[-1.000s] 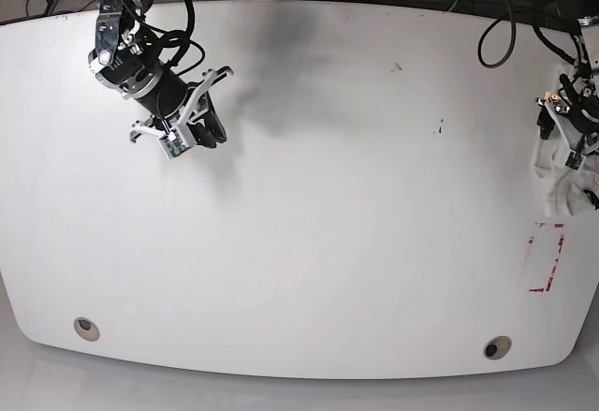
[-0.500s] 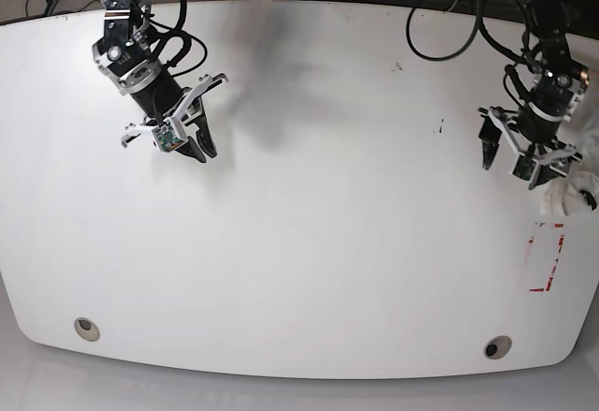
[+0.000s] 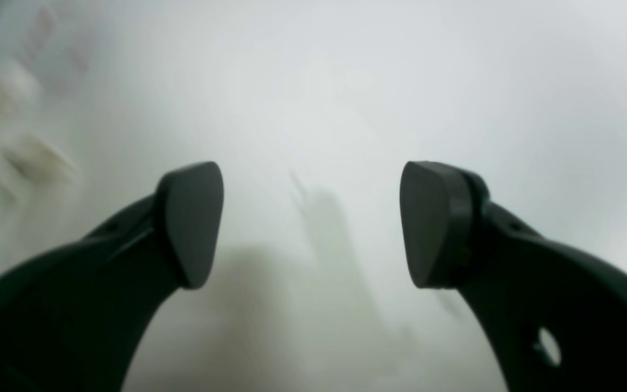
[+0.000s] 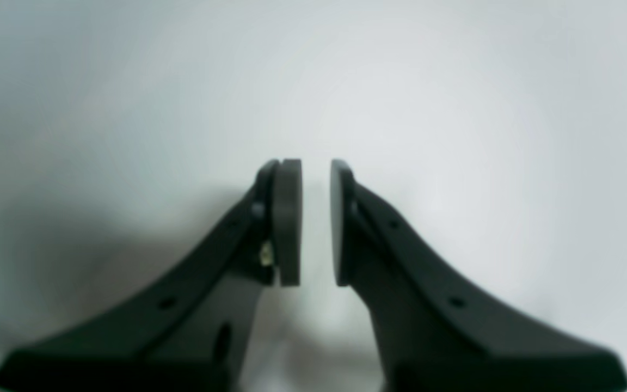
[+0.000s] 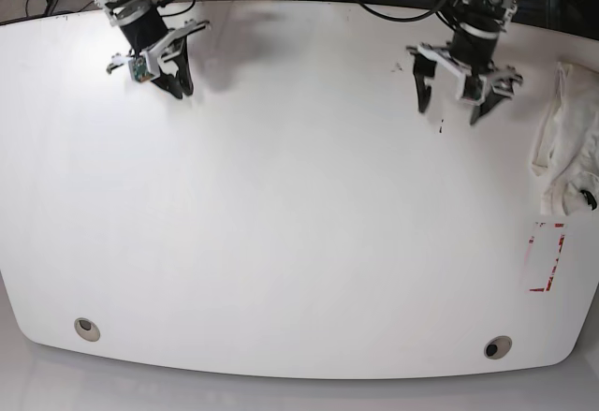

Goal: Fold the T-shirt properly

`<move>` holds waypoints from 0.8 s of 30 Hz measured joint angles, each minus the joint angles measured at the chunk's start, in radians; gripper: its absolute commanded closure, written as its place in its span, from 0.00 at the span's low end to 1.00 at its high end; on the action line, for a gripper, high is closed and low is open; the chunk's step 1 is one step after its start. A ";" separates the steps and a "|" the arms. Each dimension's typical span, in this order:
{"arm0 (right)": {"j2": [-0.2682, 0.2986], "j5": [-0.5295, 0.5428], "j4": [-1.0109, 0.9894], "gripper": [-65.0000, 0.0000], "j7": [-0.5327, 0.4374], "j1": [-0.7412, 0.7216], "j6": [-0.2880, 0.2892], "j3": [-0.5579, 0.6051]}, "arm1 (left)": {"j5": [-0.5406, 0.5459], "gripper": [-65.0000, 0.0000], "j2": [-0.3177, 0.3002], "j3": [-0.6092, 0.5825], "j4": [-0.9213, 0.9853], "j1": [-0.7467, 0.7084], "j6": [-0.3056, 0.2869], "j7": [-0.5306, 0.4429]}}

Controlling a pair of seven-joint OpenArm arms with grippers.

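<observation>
Both arms have pulled back toward the table's (image 5: 299, 242) far edge. Right gripper (image 5: 174, 84) — far left, jaws nearly together, empty. Left gripper (image 5: 451, 107) — spread wide, empty. T-shirt (image 5: 564, 139) lies crumpled at the right edge.

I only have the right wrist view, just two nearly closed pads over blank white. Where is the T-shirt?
Observer: The T-shirt lies crumpled at the table's far edge, on the base view's right.
Operator: Is either arm holding it?
Observer: No. The left gripper hangs open and empty over bare table, apart from the shirt.
Operator: And the arm I'm watching?
Observer: The right gripper is near the opposite back corner, far from the shirt.
</observation>
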State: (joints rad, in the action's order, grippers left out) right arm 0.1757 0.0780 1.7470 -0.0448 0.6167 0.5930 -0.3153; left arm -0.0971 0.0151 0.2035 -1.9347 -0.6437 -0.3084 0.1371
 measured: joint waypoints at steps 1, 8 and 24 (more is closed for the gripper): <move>-0.002 0.012 0.000 0.87 -0.006 0.024 -0.001 0.000 | 0.001 0.28 0.011 -0.007 -0.005 -0.041 0.001 -0.004; -0.012 0.137 -0.003 0.87 -0.050 0.226 0.002 0.000 | 0.004 0.38 0.105 -0.013 -0.034 -0.296 0.006 -0.023; -0.105 0.116 -0.246 0.87 -0.100 0.425 -0.001 0.043 | 0.234 0.38 -0.055 -0.040 0.196 -0.494 0.010 -0.049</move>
State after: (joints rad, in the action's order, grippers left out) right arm 0.0704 0.1940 1.5005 -0.1448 1.0412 0.5919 -0.2718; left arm 0.1368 -0.0395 0.1631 -1.7382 -1.1378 -0.2981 0.0883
